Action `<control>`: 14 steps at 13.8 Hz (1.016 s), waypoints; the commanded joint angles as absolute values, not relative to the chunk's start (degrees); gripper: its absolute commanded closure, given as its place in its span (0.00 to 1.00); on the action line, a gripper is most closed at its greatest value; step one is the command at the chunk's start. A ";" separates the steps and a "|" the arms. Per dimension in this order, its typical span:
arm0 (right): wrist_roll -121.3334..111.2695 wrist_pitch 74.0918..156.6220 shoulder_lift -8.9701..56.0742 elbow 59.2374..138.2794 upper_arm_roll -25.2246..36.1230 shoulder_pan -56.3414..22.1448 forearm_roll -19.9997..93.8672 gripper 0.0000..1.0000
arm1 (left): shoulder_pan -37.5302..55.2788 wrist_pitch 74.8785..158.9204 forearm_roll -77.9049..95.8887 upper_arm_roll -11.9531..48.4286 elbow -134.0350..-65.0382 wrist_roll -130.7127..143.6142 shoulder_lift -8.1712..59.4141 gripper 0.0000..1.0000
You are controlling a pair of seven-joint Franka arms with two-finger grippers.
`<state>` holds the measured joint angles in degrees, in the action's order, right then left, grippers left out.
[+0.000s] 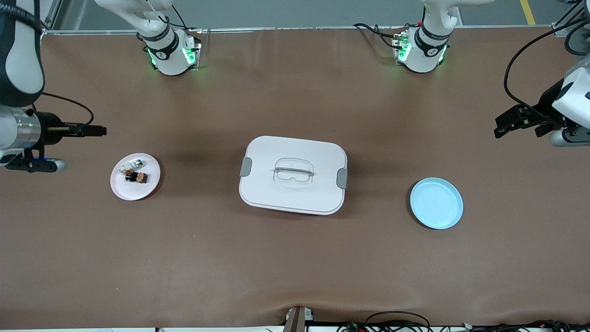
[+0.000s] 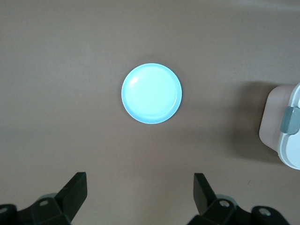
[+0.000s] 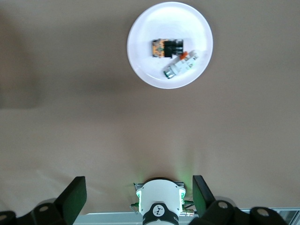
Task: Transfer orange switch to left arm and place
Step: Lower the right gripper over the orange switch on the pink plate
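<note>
The orange switch (image 1: 137, 177) (image 3: 167, 48), a stubby black part with an orange band, lies on a small pale pink plate (image 1: 147, 186) (image 3: 143, 65) beside a white part (image 1: 131, 165). The white lidded box (image 1: 293, 193) sits mid-table, between that plate and a light blue plate (image 1: 436, 203) (image 2: 151, 93). My right gripper (image 1: 99, 131) (image 3: 139, 180) hangs open and empty over the right arm's end of the table, apart from the pink plate. My left gripper (image 1: 498, 128) (image 2: 139, 180) hangs open and empty over the left arm's end, clear of the blue plate.
The box's grey side clip (image 2: 290, 120) shows at the edge of the left wrist view. The two arm bases (image 1: 170, 53) (image 1: 421, 50) stand along the table's edge farthest from the front camera. Bare brown table surface lies around both plates and the box.
</note>
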<state>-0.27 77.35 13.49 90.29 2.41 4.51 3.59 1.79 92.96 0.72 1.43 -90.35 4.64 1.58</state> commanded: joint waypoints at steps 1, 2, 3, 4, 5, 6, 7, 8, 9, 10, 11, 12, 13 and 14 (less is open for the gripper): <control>-0.44 79.44 14.94 89.20 1.93 6.94 5.01 0.00 | 2.11 91.85 0.79 1.49 -89.03 5.01 2.02 0.00; -0.44 81.28 14.94 90.08 1.93 7.12 5.01 0.00 | 2.11 91.85 0.70 1.49 -88.95 5.01 2.02 0.00; -0.44 83.56 14.94 91.04 1.93 7.12 5.01 0.00 | 2.20 91.85 0.79 1.49 -88.51 5.01 2.02 0.00; -0.53 85.85 14.94 92.10 1.93 6.86 5.01 0.00 | 2.20 91.85 0.79 1.49 -88.51 5.01 2.02 0.00; -0.79 88.39 15.12 92.98 1.93 6.51 4.66 0.00 | 2.20 91.85 0.79 1.49 -88.51 5.01 2.02 0.00; -0.97 90.51 15.29 93.68 1.85 5.72 4.05 0.00 | 2.20 91.85 0.79 1.49 -88.51 4.92 2.02 0.00; -0.88 92.70 15.64 94.56 1.85 5.28 3.69 0.00 | 2.20 91.85 0.79 1.49 -88.51 4.92 2.02 0.00; -1.31 95.16 15.56 95.96 1.85 5.10 3.26 0.00 | 2.20 91.85 0.88 1.49 -88.51 4.92 2.02 0.00; -3.41 97.36 15.56 97.28 1.76 4.75 2.56 0.00 | 2.11 91.85 0.79 1.49 -88.51 4.92 2.02 0.00; -6.39 100.34 15.47 98.95 1.76 4.75 2.03 0.00 | 2.02 91.85 0.79 1.49 -88.51 4.92 2.11 0.00; -7.37 103.42 15.29 101.05 1.76 4.75 1.93 0.00 | 1.76 91.85 0.79 1.49 -88.51 4.75 2.11 0.00; -7.38 106.23 15.03 103.34 1.76 4.66 1.67 0.00 | 1.67 91.85 0.88 1.49 -88.51 4.66 2.11 0.00; -7.47 109.83 14.77 106.23 1.76 4.31 1.50 0.00 | 1.67 91.85 0.88 1.49 -88.51 4.75 2.11 0.00; -7.47 113.08 14.59 108.70 1.76 3.87 1.41 0.00 | 1.67 91.85 0.88 1.49 -88.59 4.83 2.11 0.00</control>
<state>-6.75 108.01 16.04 103.40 1.78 4.64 2.57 1.85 92.96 0.72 1.44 -89.94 4.64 1.58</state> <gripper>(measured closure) 0.000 0.000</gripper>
